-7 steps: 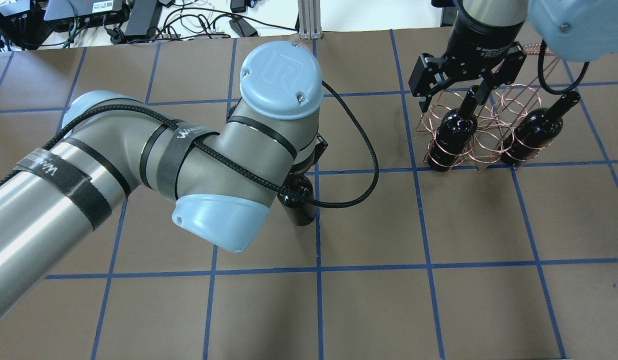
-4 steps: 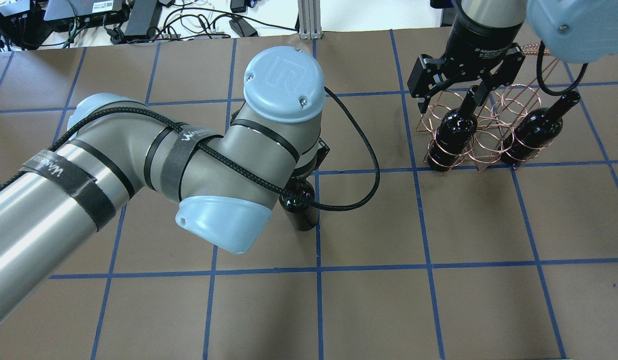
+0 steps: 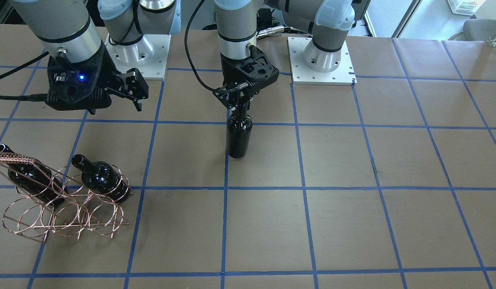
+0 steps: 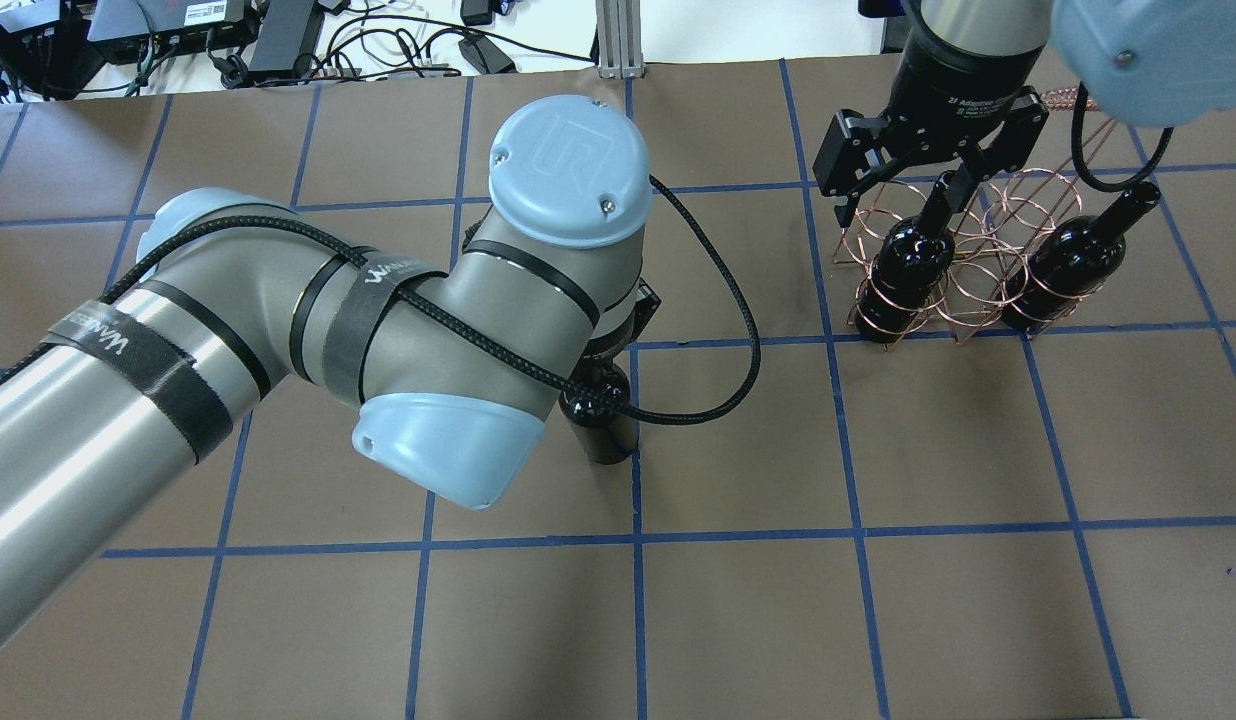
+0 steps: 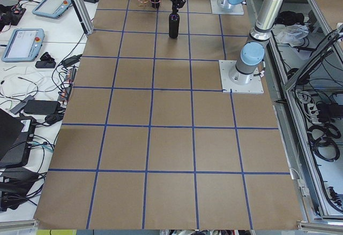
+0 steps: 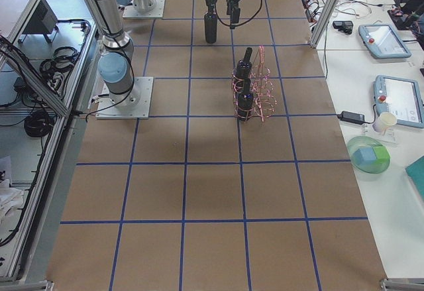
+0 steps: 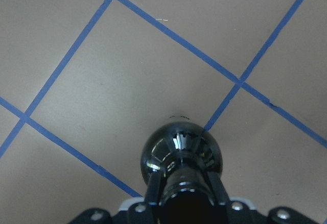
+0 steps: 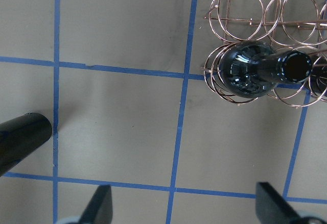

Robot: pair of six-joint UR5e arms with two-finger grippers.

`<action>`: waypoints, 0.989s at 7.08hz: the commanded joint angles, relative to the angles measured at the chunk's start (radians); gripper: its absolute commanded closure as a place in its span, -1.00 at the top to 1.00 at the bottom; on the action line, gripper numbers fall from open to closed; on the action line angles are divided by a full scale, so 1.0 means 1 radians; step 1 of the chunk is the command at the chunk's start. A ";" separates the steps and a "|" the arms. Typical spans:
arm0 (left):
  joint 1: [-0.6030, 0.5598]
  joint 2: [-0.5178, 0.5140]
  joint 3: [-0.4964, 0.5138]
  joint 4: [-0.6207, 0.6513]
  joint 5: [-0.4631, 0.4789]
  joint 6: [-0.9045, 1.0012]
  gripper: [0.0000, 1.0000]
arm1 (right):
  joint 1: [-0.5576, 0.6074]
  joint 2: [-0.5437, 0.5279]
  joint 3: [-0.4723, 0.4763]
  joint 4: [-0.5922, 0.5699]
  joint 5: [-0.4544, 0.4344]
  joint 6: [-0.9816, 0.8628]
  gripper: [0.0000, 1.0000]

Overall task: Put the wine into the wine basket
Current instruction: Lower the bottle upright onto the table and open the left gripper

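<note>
One wine bottle [image 3: 238, 136] stands upright near the table's middle. My left gripper [image 3: 240, 103] is shut on its neck from above. In the left wrist view the fingers [image 7: 153, 196] clamp the neck above the glossy shoulder [image 7: 181, 150]. In the overhead view my left wrist hides the grip and only the bottle's shoulder and body show. The copper wire wine basket [image 3: 63, 208] holds two more bottles [image 3: 101, 176] [image 3: 25, 172], necks slanting up. My right gripper [image 4: 906, 200] hangs open and empty over the basket [image 4: 968, 260].
The table is brown paper with a blue tape grid [image 4: 638, 535]. The arm bases [image 3: 321, 60] stand on white plates at the robot's side. Cables and power bricks [image 4: 278, 40] lie beyond the far edge. The standing bottle shows at the right wrist view's left edge [image 8: 20, 140].
My left arm has barely moved with the bottle still in its grip. My right gripper has held still over the basket and stays open.
</note>
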 commanded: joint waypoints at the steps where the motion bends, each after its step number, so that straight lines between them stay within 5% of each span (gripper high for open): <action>1: 0.000 -0.001 -0.007 -0.006 0.002 0.002 -0.50 | -0.001 -0.025 0.000 -0.001 -0.001 -0.038 1.00; 3: -0.002 -0.007 -0.009 -0.006 0.000 -0.007 -0.49 | 0.002 -0.030 0.000 -0.001 0.011 -0.029 1.00; 4: -0.012 -0.011 -0.009 -0.006 0.000 -0.010 -0.32 | 0.002 -0.029 0.000 -0.003 0.013 -0.029 1.00; 5: -0.015 -0.014 -0.009 -0.006 0.000 -0.011 0.73 | 0.002 -0.029 0.002 0.003 -0.001 -0.007 1.00; 6: -0.015 -0.014 -0.009 -0.005 -0.001 -0.004 0.99 | 0.002 -0.027 0.008 -0.001 -0.001 0.001 1.00; 7: -0.009 -0.005 0.008 -0.003 0.000 0.024 1.00 | 0.001 -0.020 0.008 -0.006 0.004 -0.002 1.00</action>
